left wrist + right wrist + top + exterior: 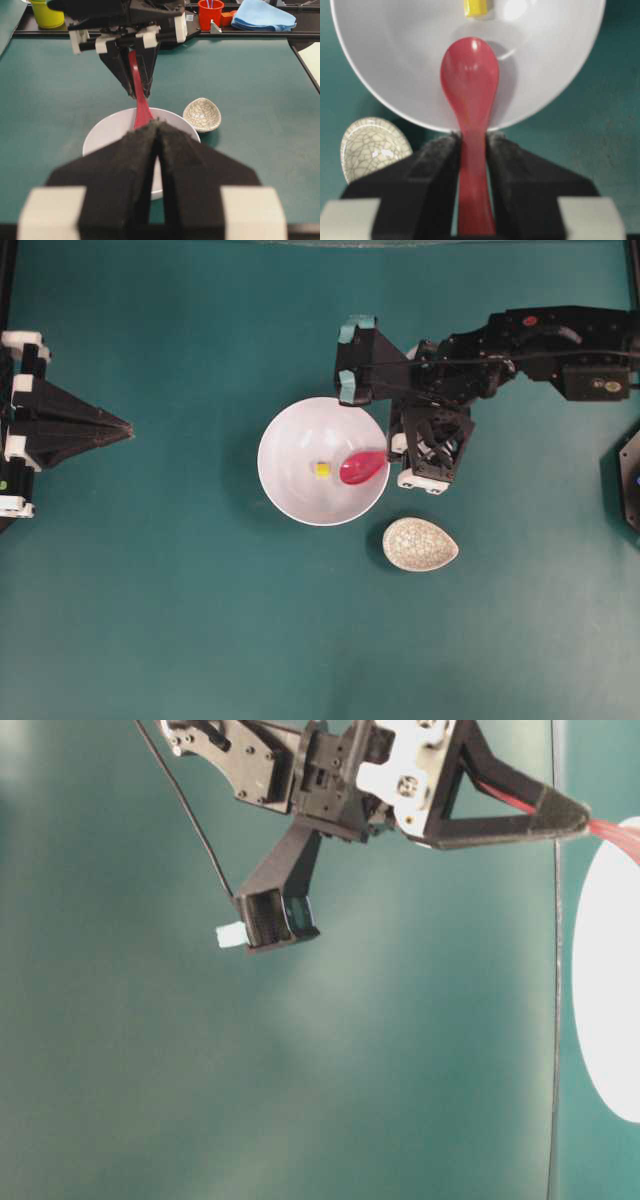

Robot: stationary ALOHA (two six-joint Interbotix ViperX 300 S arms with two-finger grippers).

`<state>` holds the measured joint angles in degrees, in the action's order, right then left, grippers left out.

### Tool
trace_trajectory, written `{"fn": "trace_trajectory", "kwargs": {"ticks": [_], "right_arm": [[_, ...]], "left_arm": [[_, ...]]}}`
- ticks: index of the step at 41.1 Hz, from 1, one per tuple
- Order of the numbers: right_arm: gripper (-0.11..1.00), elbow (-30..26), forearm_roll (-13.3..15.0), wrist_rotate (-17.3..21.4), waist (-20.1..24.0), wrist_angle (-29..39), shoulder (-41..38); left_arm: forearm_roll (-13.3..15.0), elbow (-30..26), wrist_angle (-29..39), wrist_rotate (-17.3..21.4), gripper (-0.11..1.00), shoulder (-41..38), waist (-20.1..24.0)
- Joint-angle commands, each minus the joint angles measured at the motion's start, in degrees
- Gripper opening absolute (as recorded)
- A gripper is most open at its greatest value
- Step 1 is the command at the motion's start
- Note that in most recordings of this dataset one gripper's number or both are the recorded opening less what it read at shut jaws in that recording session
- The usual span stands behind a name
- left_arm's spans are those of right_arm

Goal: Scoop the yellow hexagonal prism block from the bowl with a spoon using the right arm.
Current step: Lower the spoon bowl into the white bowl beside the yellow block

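The white bowl [290, 440] stands mid-table with the small yellow hexagonal prism block [322, 469] near its centre. My right gripper [392, 458] reaches in from the bowl's right rim, shut on the handle of the red spoon [362, 468]. In the right wrist view the handle runs between my fingertips [472, 137]. There the scoop [470, 80] hangs inside the bowl [395, 60], a short gap from the block [478, 7]. My left gripper [128, 427] rests at the far left, shut and holding nothing. Its tips [158, 124] meet in its own view.
A speckled beige egg-shaped rest [420, 544] lies just below and right of the bowl, close under my right arm. Beyond the table's far edge stand a yellow cup [47, 14], a red cup [210, 12] and a blue cloth [262, 15].
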<state>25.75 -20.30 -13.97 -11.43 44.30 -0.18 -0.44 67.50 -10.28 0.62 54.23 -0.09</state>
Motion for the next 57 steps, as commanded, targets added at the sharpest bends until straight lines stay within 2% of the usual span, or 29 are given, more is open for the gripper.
{"fn": "trace_trajectory", "kwargs": {"ticks": [1, 20, 41, 57], "right_arm": [[0.25, -2.0, 0.1, 0.1, -0.1, -0.3, 0.3], [0.25, -3.8, 0.1, 0.0, -0.1, -1.8, -3.0], [0.25, -4.0, -0.2, 0.3, 0.1, -6.9, -4.0], [0.25, -3.9, -3.1, 0.2, 0.4, -10.2, -4.0]], "left_arm": [[-0.1, -1.8, -0.7, 0.2, 0.02, -0.4, -0.1], [-0.2, -1.8, -0.9, 0.3, 0.02, -0.3, 0.0], [-0.1, -1.8, -1.0, 0.3, 0.02, -0.4, 0.0], [-0.2, -1.8, -1.0, 0.3, 0.02, -0.4, 0.0]]}}
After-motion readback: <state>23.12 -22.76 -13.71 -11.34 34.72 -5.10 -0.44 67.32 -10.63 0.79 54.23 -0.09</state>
